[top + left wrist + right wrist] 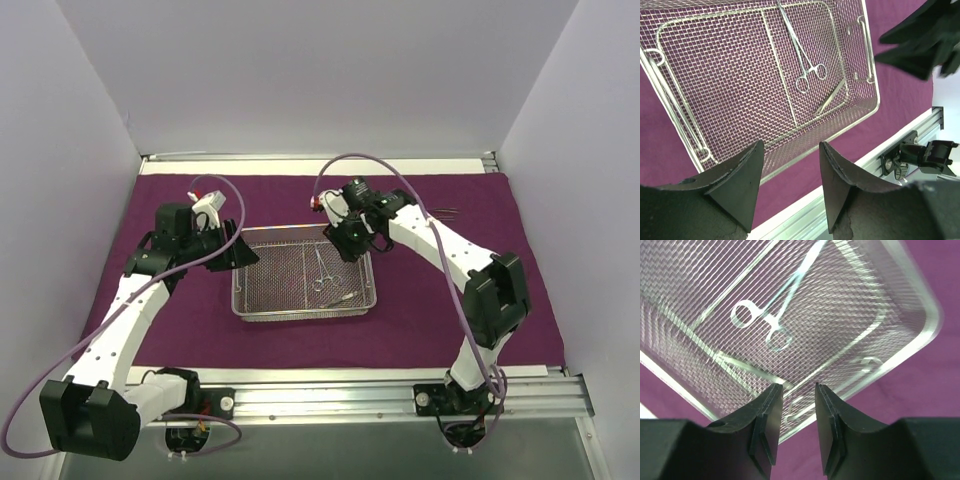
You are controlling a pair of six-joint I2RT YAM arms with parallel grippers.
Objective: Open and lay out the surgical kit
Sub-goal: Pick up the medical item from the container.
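The dark purple cloth (450, 290) lies spread flat over the table. On it, in the middle, stands the silver wire-mesh tray (240, 300). Inside lie ring-handled forceps (320, 268) and a thin straight instrument (345, 297); both show in the left wrist view, the forceps (802, 62) and the thin instrument (831, 96). Several more thin instruments rest on the cloth at the far right. My left gripper (236, 250) hovers at the tray's left edge, open and empty (791, 150). My right gripper (349, 243) hangs over the tray's far right corner, jaws narrowly open, nothing between them (796, 390).
White walls close in the left, back and right sides. An aluminium rail (380, 395) runs along the near edge where both arm bases are bolted. Bare purple cloth stretches to the left and right of the tray.
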